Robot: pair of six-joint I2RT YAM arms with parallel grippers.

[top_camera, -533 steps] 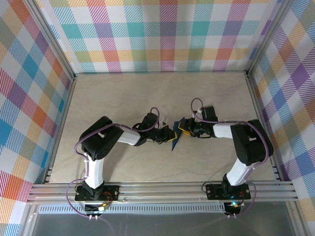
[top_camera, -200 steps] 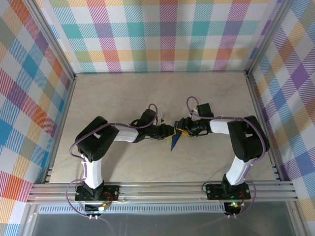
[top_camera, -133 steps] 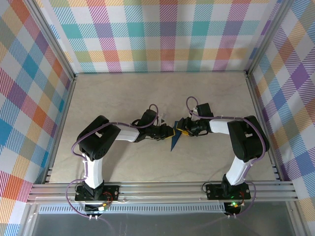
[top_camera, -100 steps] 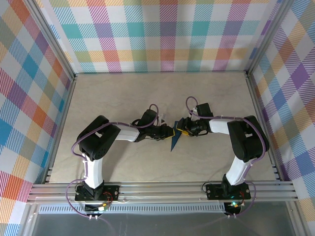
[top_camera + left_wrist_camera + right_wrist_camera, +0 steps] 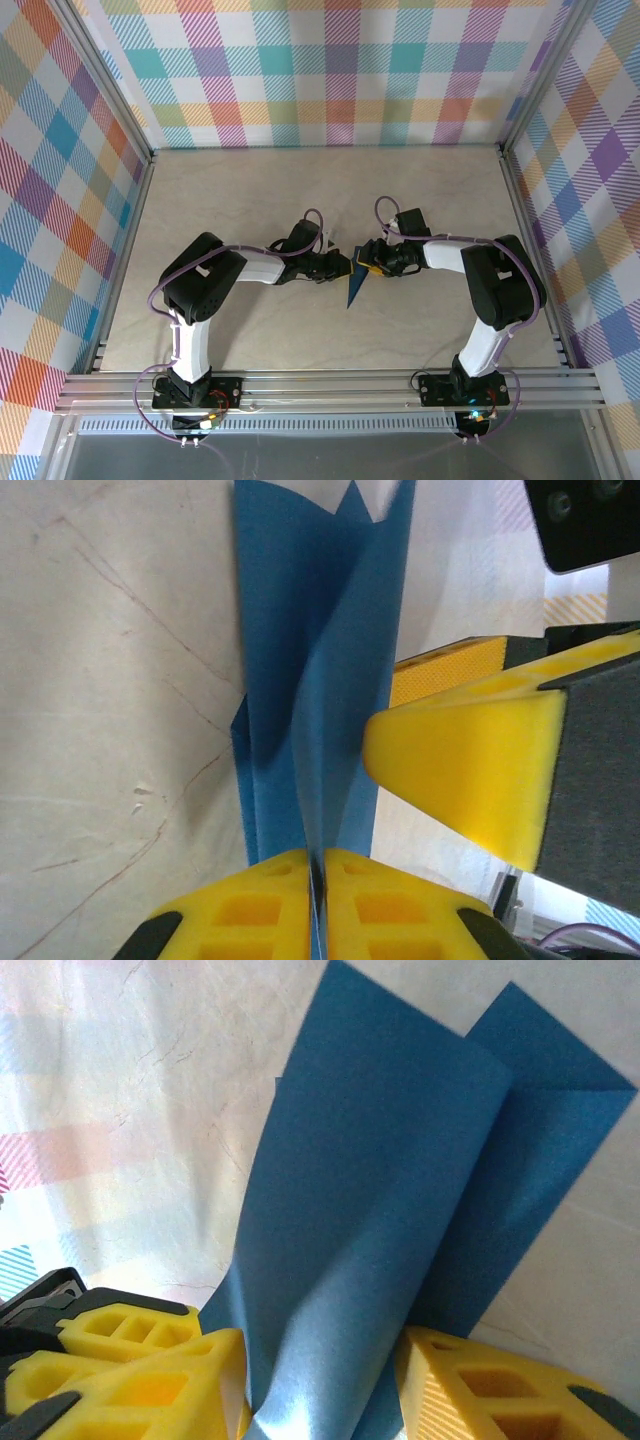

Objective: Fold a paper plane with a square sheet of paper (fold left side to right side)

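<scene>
The dark-blue paper is a narrow creased shape standing on edge at the table's middle, its point toward the near side. My left gripper comes in from the left, shut on the paper's centre fold. Its yellow jaws pinch the crease. From the right, my right gripper meets it, open. Its yellow fingers stand apart, and a bowed flap of the paper lies between them. One right finger sits just beside the paper in the left wrist view.
The beige table has bare room on all sides of the grippers. Aluminium rails run along the near edge, and plaid walls close in the back and sides.
Since 2.7 s ago both grippers have shifted slightly left and slightly farther up the table, and the paper looks narrower. Over the last second almost nothing moves.
</scene>
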